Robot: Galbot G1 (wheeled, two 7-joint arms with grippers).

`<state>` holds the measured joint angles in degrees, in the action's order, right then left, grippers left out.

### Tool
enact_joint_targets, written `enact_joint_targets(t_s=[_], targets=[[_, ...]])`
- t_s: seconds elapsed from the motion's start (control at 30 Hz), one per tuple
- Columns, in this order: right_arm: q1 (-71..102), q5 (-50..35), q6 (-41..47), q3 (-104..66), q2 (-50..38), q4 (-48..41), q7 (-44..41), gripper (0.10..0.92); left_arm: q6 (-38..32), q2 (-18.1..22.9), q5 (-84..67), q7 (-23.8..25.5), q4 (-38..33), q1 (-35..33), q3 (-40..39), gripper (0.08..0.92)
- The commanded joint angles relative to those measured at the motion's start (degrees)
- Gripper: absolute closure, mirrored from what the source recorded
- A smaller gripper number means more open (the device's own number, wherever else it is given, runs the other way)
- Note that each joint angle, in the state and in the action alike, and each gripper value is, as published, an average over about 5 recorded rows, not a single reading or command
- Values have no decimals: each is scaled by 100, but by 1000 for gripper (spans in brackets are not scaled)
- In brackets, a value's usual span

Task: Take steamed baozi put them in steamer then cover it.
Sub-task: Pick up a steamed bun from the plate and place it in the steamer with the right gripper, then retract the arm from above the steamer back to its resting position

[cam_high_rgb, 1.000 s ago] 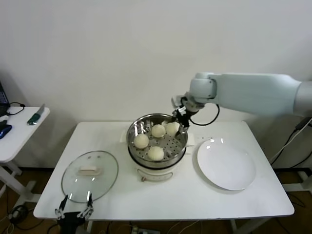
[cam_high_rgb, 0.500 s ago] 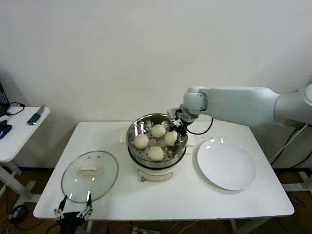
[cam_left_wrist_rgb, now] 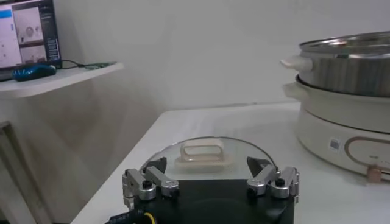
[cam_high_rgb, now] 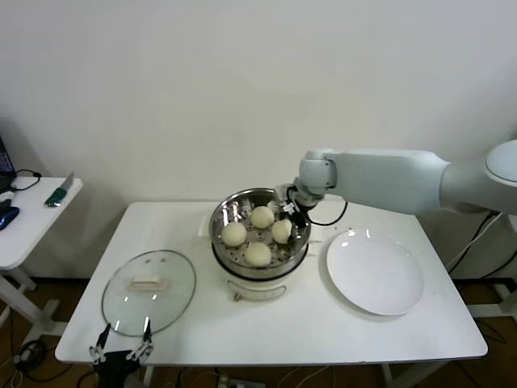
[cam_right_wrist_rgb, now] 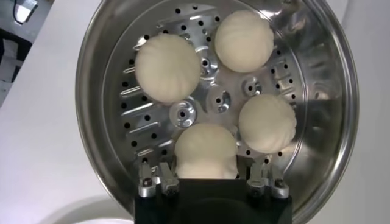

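Note:
Four off-white baozi lie in the steel steamer on its white pot base: at the back, left, front and right. My right gripper reaches into the steamer's back right. In the right wrist view it is open, its fingers standing either side of the right baozi, which rests on the perforated floor. The glass cover with its cream handle lies on the table at the front left. My left gripper is parked open just in front of the cover.
A flat white plate lies to the right of the steamer. A small side table with tools stands at the far left. The pot base shows in the left wrist view beyond the cover.
My right gripper has come down and forward into the steamer with the fourth baozi, which now rests on the floor at the right. The left arm has not moved.

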<state>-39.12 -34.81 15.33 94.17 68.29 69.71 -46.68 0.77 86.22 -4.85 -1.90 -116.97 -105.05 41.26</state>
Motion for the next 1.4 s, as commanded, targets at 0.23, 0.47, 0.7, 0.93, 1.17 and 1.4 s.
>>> enact_joint_targets(t_s=[0.23, 0.47, 0.7, 0.93, 1.17, 1.4], targets=[[-359, -576, -121, -39, -177, 66, -354, 205, -8, -22, -16, -3, -12, -9, 5, 177], [-749, -1441, 29, -454, -821, 333, -92, 202, 10, -40, -12, 9, -53, -5, -31, 177], [-242, -1934, 238, -1726, -1803, 738, 1507, 203, 29, -106, -2, 27, -76, -14, -67, 177], [1146, -1628, -42, -3537, -2783, 1215, 2913, 203, 37, -175, 43, 28, -92, 27, -39, 177], [3312, -1192, -75, -5621, -3716, 2066, 3958, 203, 61, -238, 78, 14, -69, 121, -38, 177], [7365, -534, -307, -9459, -4088, 2787, 4348, 203, 271, -303, 71, -101, -73, 229, -25, 177]])
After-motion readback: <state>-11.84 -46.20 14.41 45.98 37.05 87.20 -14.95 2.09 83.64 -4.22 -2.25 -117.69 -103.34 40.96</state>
